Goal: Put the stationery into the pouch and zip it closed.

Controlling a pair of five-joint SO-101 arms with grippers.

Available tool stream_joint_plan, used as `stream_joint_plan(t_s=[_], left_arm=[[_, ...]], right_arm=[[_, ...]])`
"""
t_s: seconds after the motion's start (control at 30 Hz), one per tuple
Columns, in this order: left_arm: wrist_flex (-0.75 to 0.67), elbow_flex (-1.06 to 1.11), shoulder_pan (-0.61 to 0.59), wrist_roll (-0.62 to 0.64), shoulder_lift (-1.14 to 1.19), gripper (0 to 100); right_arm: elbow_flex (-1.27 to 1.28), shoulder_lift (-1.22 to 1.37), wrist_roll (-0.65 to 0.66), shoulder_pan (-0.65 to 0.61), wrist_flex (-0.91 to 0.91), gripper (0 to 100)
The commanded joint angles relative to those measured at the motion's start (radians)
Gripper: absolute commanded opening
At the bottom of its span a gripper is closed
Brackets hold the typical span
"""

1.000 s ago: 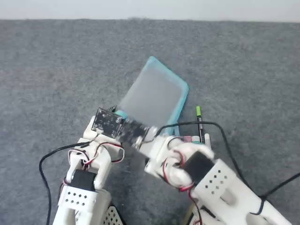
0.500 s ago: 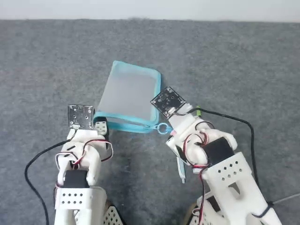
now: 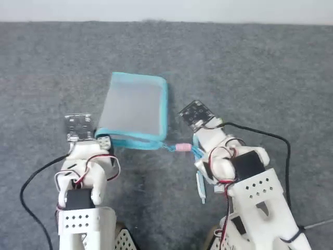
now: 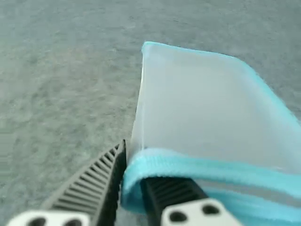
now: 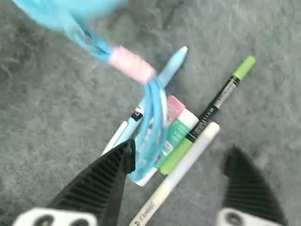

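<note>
– Where's the pouch (image 3: 136, 107)?
– On the grey tabletop (image 3: 260, 62). My left claw (image 4: 131, 160) pinches its zipper edge at the 7 o'clock corner.
– And your right claw (image 5: 181, 153)?
– Spread wide over the pens (image 5: 221, 101), at the pouch's 5 o'clock. The blue pull cord (image 5: 153, 108) with its pink bead (image 5: 131, 63) lies against one finger (image 5: 101, 181).

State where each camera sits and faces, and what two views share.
High view: fixed above, looking down on both arms and the pouch.
Left wrist view: on the left arm, facing the left gripper clamping the pouch corner.
Right wrist view: on the right arm, facing the open right gripper over pens.
Shared: pouch, high and left wrist.
</note>
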Motion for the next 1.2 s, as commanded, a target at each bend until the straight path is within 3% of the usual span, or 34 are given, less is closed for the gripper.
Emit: stream_joint_plan(t_s=[0.0, 0.1, 0.47, 0.87, 1.03, 1.17], left_arm=[[-0.043, -0.071, -0.035, 0.031, 0.011, 1], [-0.043, -0.071, -0.037, 0.029, 0.011, 1], [-0.043, -0.071, -0.037, 0.026, 0.011, 1], [-0.044, -0.071, -0.035, 0.026, 0.011, 1], [-0.044, -0.071, -0.035, 0.026, 0.011, 1], [-0.044, -0.071, -0.035, 0.026, 0.011, 1]], right_arm=[[-0.038, 0.024, 0.011, 0.104, 0.004, 22.8], [-0.034, 0.125, 0.043, 0.185, 0.002, 16.6], [-0.014, 0.515, 0.032, 0.343, -0.140, 16.2], [0.127, 0.549, 0.040, 0.343, -0.282, 16.0], [0.123, 0.611, 0.040, 0.343, -0.302, 0.9], [0.107, 0.659, 0.040, 0.343, -0.329, 0.8]])
